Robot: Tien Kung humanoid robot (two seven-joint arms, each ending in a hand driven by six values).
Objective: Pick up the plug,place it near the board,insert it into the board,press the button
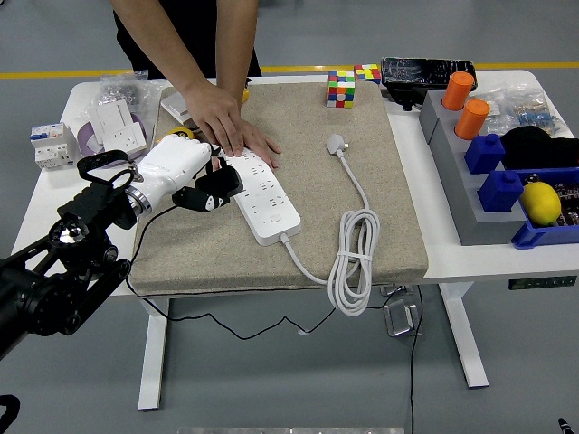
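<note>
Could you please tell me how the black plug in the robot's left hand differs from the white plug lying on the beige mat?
The black plug is held above the mat in the left robot hand, beside the white power strip; the white plug lies loose on the beige mat, touched by nothing. The black plug trails a thin black wire, the white plug a thick white cable coiled near the mat's front edge. Neither is inserted.

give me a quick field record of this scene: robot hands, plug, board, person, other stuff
left robot hand: shut on black plug, beside the board's left edge
right robot hand: not in view
power strip board: white, lying diagonally on the beige mat
board's own white plug: loose on the mat, cord coiled
person's hand: pressing flat on the board's far end
others: tape measure, Rubik's cubes
</note>
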